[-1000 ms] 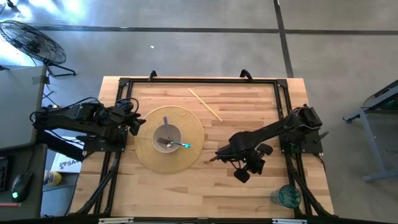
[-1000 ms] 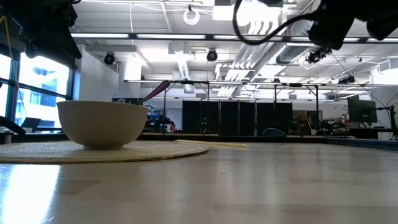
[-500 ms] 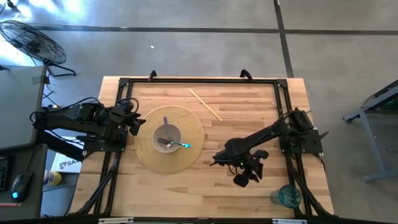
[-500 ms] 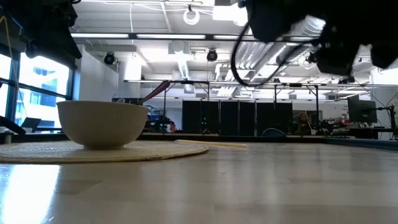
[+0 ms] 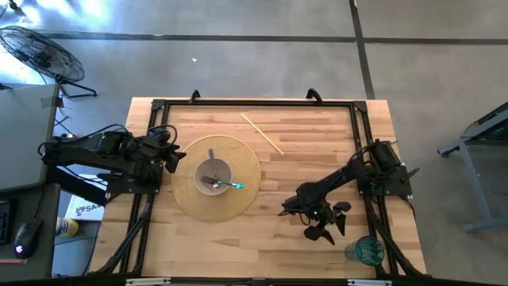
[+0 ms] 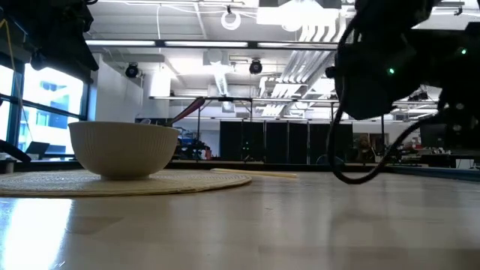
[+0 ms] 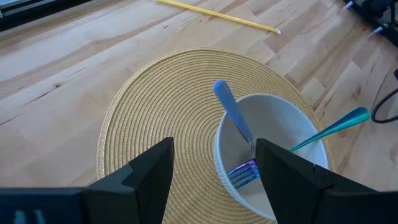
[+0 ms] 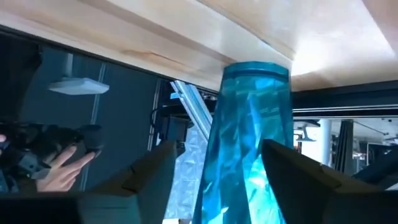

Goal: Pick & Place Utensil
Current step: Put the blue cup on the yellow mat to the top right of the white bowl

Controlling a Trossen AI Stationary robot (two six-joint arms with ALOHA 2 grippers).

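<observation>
A white bowl (image 5: 214,175) stands on a round woven mat (image 5: 238,159) left of the table's middle. In it lie a blue-handled utensil (image 7: 231,115) and a teal-handled fork (image 7: 329,127), both handles leaning on the rim. My left gripper (image 5: 171,156) hangs open at the mat's left edge, its fingers (image 7: 149,177) short of the bowl. My right gripper (image 5: 325,230) is open near the front right and faces a blue glass (image 8: 249,143) that stands at the near right corner (image 5: 367,250). The glass is apart from the fingers.
A yellow chopstick (image 5: 262,133) lies slanting on the far middle of the table. Black frame rails (image 5: 365,143) run along the table's edges. A person's hand (image 8: 59,168) with a dark device shows beyond the table's edge.
My right gripper has swung toward the table's near right corner and come lower, turning to face the blue glass. Its fingers show farther apart than before.
</observation>
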